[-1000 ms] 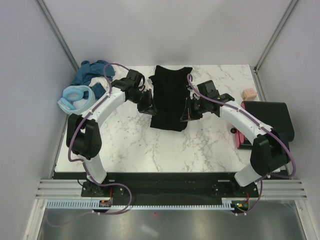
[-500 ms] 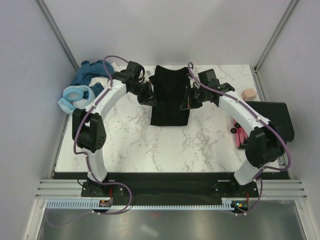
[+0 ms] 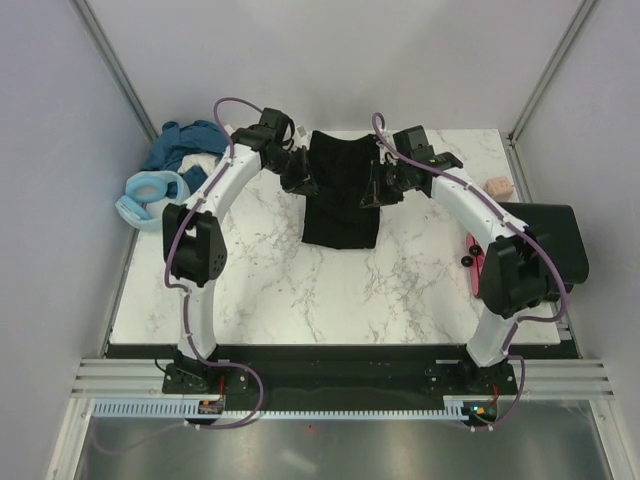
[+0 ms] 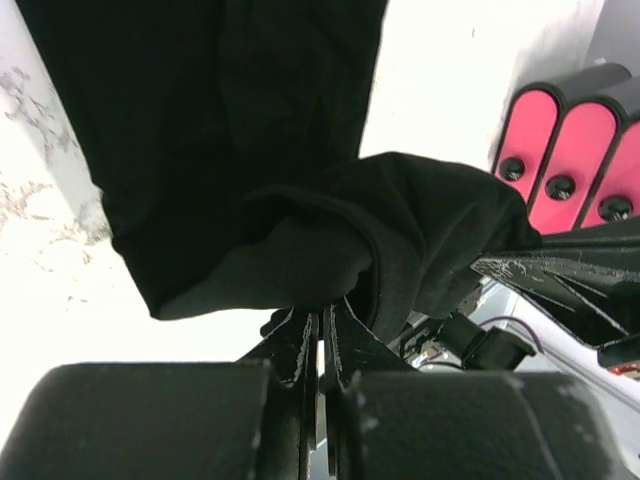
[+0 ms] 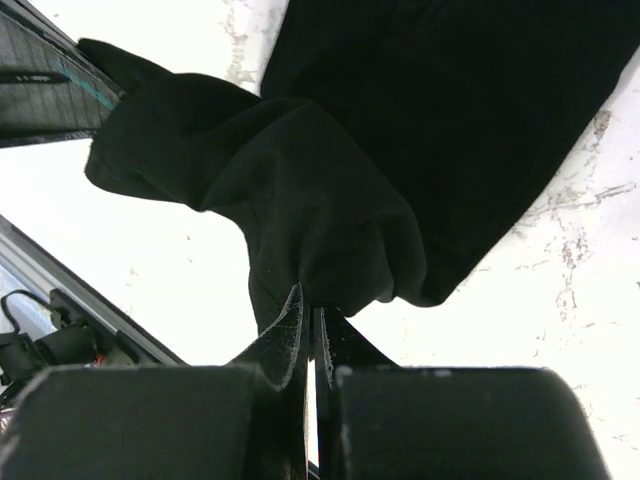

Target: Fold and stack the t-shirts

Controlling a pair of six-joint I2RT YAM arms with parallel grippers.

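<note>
Both arms arched forward and inward, left end effector (image 3: 301, 184) and right end effector (image 3: 371, 194) pinched closed, seemingly raised

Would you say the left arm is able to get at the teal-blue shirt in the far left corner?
Probably not yet: the left gripper is shut on the black t-shirt and would have to let go first. Otherwise the teal-blue shirt lies close beside that arm, with nothing visible between.

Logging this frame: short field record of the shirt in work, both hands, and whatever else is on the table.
shirt in work: black t-shirt, narrow strip, far centre of table
left hand: shut on its left edge
right hand: shut on its right edge
unfolded: teal-blue shirt, bunched far left beside a light blue ring-shaped object
other: pinkish block, far right
</note>
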